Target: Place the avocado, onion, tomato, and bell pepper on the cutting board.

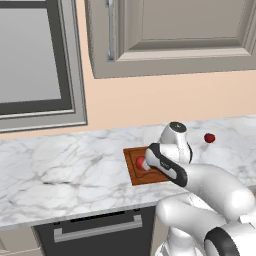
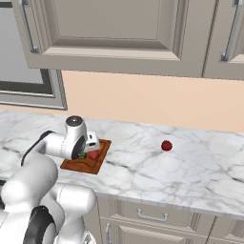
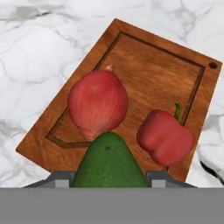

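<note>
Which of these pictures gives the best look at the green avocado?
The hand view: the avocado looms large at the bottom, over the cutting board. The right base view shows a green sliver beside the arm. In the left base view I cannot make it out.

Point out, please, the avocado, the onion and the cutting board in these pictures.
avocado [image 3: 109,162], hand view, on the middle of its green skin.
onion [image 3: 98,103], hand view, on the middle of its red body.
cutting board [image 3: 157,65], hand view, on bare wood inside the groove.

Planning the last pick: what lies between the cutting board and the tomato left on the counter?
Bare marble counter separates the cutting board from the tomato, as the right base view shows.
</note>
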Available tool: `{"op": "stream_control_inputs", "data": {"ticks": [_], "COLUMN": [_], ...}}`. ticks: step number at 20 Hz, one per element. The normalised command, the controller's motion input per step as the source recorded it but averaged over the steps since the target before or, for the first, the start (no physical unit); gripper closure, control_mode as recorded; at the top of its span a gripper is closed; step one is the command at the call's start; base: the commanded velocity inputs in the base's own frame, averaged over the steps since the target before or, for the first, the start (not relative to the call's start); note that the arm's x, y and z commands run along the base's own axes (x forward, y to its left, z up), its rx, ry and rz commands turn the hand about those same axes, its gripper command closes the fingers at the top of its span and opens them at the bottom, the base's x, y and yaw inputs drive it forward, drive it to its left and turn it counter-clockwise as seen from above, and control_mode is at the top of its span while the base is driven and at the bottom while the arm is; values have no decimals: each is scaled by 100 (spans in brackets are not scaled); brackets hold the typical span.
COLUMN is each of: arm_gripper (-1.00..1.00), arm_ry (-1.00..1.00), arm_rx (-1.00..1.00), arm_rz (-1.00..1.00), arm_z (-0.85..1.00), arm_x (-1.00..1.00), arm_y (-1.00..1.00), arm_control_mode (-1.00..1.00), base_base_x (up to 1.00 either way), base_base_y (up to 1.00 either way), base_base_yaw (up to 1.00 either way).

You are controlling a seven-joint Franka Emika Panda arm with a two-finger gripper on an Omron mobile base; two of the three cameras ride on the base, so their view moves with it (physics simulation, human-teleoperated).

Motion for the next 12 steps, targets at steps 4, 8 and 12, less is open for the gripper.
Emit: {"op": "stream_control_inputs", "data": {"ticks": [4, 8, 12], "arm_gripper": [100, 100, 100], "arm_ry": [5, 5, 5], "arm_rx": [0, 0, 0], "arm_rz": [1, 1, 0], "arm_z": [-46, -44, -41], "arm_x": [17, 21, 20], "arm_y": [0, 0, 2], "arm_control_mode": [-100, -100, -100], "base_base_x": [0, 0, 0], "base_base_y": [0, 0, 0], "base_base_yaw": [0, 0, 0]}}
